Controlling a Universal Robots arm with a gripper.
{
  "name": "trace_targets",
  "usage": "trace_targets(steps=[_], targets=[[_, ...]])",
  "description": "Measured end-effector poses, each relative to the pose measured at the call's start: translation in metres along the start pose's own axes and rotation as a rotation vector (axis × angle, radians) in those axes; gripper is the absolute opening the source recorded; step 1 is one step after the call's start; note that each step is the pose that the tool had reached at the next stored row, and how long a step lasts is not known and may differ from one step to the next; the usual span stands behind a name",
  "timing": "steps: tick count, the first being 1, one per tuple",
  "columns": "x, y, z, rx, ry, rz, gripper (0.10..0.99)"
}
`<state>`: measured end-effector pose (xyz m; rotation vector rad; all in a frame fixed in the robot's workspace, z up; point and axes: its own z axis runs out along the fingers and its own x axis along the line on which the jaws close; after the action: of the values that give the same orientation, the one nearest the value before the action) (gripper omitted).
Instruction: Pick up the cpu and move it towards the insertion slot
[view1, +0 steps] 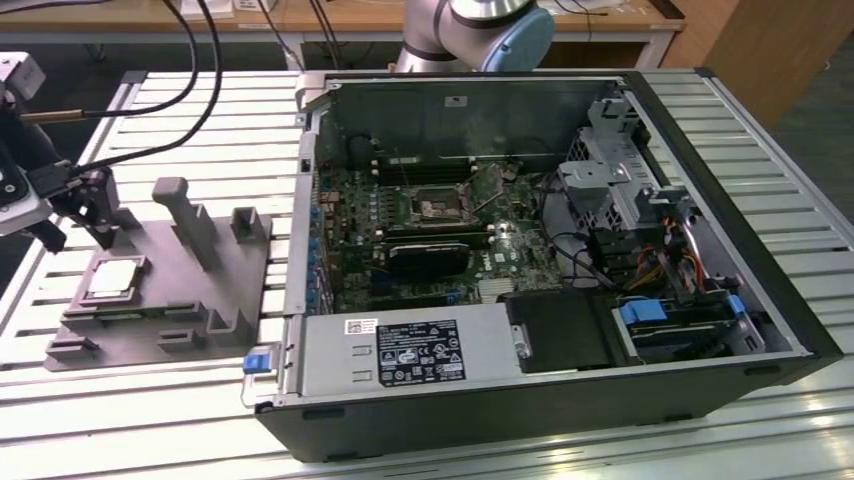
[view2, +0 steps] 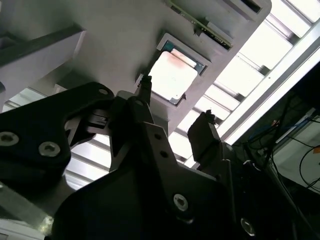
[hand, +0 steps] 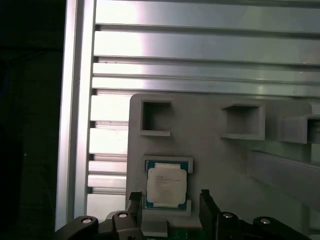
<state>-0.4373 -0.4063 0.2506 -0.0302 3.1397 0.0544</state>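
The cpu (view1: 114, 277), a flat silvery square chip, lies in a recess of the grey stepped fixture (view1: 180, 300) at the exterior view's left. My gripper (view1: 78, 240) hovers just above and a little behind it, open, touching nothing. In both wrist views the two dark fingers stand apart with the cpu (hand: 166, 185) (view2: 172, 75) lying beyond the gap between them; my gripper (hand: 170, 196) (view2: 174, 102) holds nothing. The insertion slot (view1: 438, 208), a small square socket with a metal frame, sits on the motherboard inside the open computer case, well toward the exterior view's right of the cpu.
The open computer case (view1: 747, 300) lies on its side on a slatted aluminium table (view1: 160, 400). Its left wall rises between fixture and motherboard. A black card (view1: 430, 258) sits below the socket. Upright posts (view1: 187, 215) stand on the fixture beside the cpu.
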Motion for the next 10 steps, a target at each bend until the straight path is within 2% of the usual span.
trace_targets(steps=[1,2,3,4,5,6,10], targets=[[0.0,-0.0002,0.0013,0.0,-0.0014,0.0,0.541],[0.0,-0.0004,0.0027,0.0,-0.0028,0.0,0.6],[0.0,-0.0006,0.0041,0.0,-0.0038,0.0,0.6],[0.0,-0.0009,0.0058,0.0,-0.0045,0.0,0.659],[0.0,-0.0015,0.0073,0.0,-0.0048,0.0,0.659],[0.0,-0.0019,0.0087,0.0,-0.0048,0.0,0.722],[0.0001,-0.0029,0.0139,0.0,-0.0049,0.0,0.722]])
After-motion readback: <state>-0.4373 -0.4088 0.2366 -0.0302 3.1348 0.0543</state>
